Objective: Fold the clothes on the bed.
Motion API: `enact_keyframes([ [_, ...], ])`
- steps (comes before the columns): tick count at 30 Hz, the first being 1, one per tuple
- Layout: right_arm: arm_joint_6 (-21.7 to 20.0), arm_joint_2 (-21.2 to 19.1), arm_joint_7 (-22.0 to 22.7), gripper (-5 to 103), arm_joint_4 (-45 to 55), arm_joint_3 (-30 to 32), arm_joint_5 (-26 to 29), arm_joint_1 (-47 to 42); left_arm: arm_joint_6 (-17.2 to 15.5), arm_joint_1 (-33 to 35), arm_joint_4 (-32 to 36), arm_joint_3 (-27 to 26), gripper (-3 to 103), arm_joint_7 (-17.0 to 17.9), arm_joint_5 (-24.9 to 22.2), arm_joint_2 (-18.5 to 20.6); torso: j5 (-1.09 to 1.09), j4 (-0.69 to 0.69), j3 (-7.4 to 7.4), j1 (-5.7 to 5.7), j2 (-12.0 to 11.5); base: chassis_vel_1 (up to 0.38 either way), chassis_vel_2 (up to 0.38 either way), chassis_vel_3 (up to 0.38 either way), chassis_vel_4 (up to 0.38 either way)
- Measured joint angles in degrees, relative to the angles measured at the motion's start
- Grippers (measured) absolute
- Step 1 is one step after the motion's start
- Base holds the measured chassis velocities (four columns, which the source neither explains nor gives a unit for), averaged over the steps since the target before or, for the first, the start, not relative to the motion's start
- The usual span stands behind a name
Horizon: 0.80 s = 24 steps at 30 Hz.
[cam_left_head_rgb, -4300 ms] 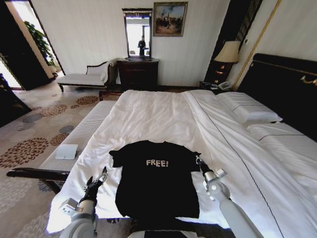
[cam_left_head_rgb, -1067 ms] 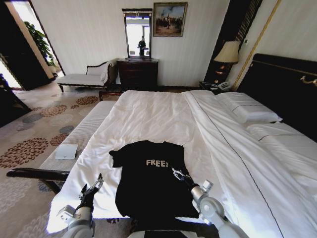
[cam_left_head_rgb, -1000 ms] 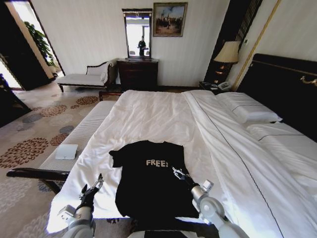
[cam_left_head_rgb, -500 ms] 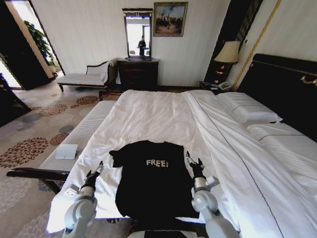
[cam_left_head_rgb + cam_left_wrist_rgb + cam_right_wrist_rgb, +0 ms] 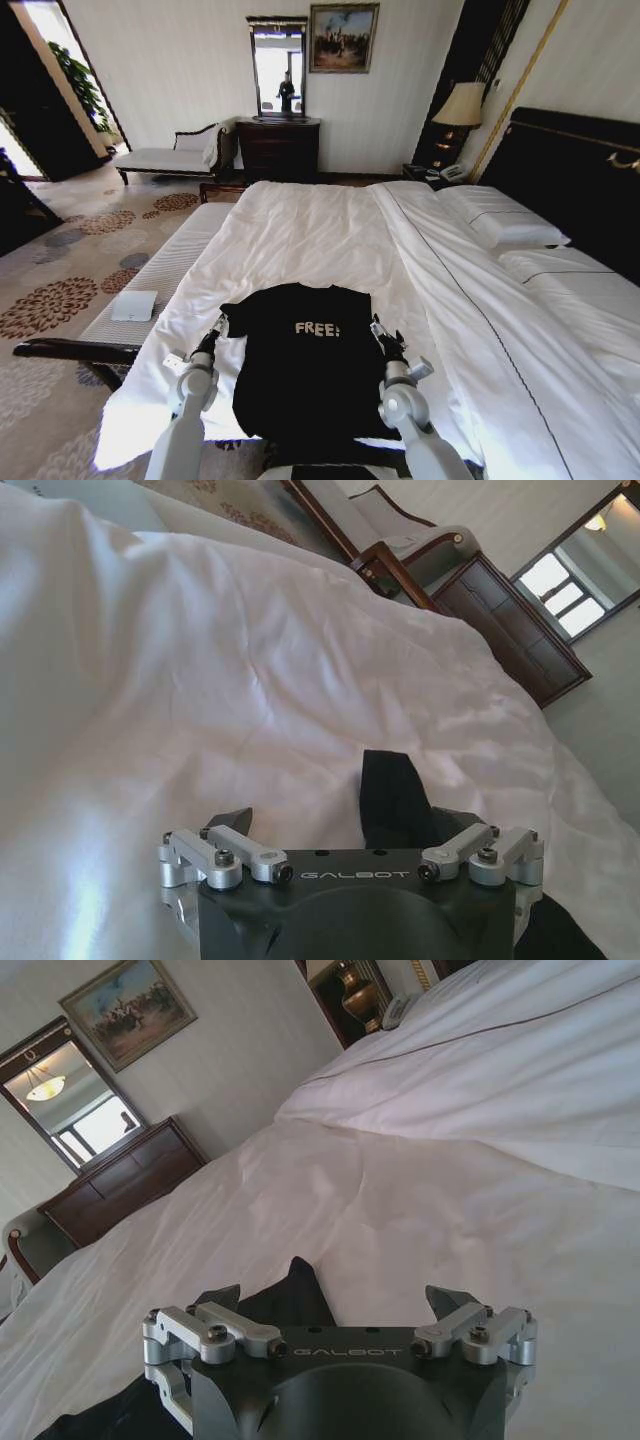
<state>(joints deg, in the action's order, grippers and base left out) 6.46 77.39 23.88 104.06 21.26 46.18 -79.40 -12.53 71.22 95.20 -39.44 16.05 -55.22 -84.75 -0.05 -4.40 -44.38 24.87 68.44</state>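
With the black "FREE!" T-shirt (image 5: pixel 310 355) spread flat on the near part of the bed (image 5: pixel 330 235), collar toward the far end and hem toward the robot, lying along a long axis that runs straight away from the head camera. Right side already looking narrower, its edge running straight with no sleeve showing; left short sleeve (image 5: pixel 236 320) spread out over the white sheet.

Left pincer (image 5: pixel 214 333) just beside that sleeve, on its outer side, low over the sheet. From the left wrist view, left pincer (image 5: pixel 345 825) spread wide, nothing held, with a tongue of black fabric (image 5: pixel 393 800) lying between the fingertips and just ahead of them. Sleeve therefore straight in front of the left pincer, slightly inboard, toward the shirt's middle.

Right pincer (image 5: pixel 386 335) at the shirt's right edge, level with the lettering. From the right wrist view, right pincer (image 5: pixel 340 1300) likewise wide open and empty, a black point of cloth (image 5: pixel 290 1295) reaching up between the fingertips, nearer the one toward the shirt.

Each arm nearest its own side; judged by the spread sleeve, left side the one awaiting folding inward. Plenty of bare sheet beyond the collar and to the right. Less room on the left, where the bed's edge and the white-cushioned bench (image 5: pixel 160 270) lie near. Hem close to the near edge of the bed, so little margin toward the robot.
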Motion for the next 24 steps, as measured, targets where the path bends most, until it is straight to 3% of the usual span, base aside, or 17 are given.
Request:
enact_keyframes([
  [7, -1.2, 1.1, 2.1, 100, -0.4, 0.4, 2.7, 0.4, 0.9, -1.5, -1.6, 0.7, 103, -0.4, 1.3, -1.7, 0.01, 0.0, 0.0, 0.0, 0.0, 0.0, 0.0, 0.0, 0.0],
  [12, -1.8, 1.9, 3.1, 100, -0.5, 0.6, 3.1, 0.5, 1.4, -3.1, -2.8, 0.9, 98, -1.1, 1.0, -2.4, 0.01, 0.0, 0.0, 0.0, 0.0, 0.0, 0.0, 0.0, 0.0],
  [15, -2.2, 2.1, 4.1, 100, -0.4, 1.5, 4.1, 0.5, 1.5, -3.8, -3.7, 1.6, 85, -1.3, 1.5, -2.9, 0.01, 0.0, 0.0, 0.0, 0.0, 0.0, 0.0, 0.0, 0.0],
  [17, -2.3, 2.1, 4.3, 100, -0.3, 1.8, 4.6, 0.5, 1.5, -4.0, -4.0, 1.7, 85, -1.3, 1.6, -3.0, 0.01, 0.0, 0.0, 0.0, 0.0, 0.0, 0.0, 0.0, 0.0],
  [20, -2.6, 2.0, 5.7, 100, 0.3, 3.0, 7.3, 0.4, 1.7, -5.1, -5.9, 2.2, 68, -1.4, 2.9, -3.6, 0.01, 0.0, 0.0, 0.0, 0.0, 0.0, 0.0, 0.0, 0.0],
  [22, -2.6, 1.9, 5.9, 100, 0.3, 3.2, 7.5, 0.3, 1.8, -5.3, -6.3, 2.2, 68, -1.4, 3.1, -3.7, 0.01, 0.0, 0.0, 0.0, 0.0, 0.0, 0.0, 0.0, 0.0],
  [24, -2.6, 1.9, 6.1, 100, 0.2, 3.4, 7.6, -0.1, 1.8, -5.7, -7.0, 2.2, 57, -1.3, 3.2, -4.0, 0.01, -0.01, 0.0, 0.0, 0.0, 0.0, 0.0, 0.0, 0.0],
])
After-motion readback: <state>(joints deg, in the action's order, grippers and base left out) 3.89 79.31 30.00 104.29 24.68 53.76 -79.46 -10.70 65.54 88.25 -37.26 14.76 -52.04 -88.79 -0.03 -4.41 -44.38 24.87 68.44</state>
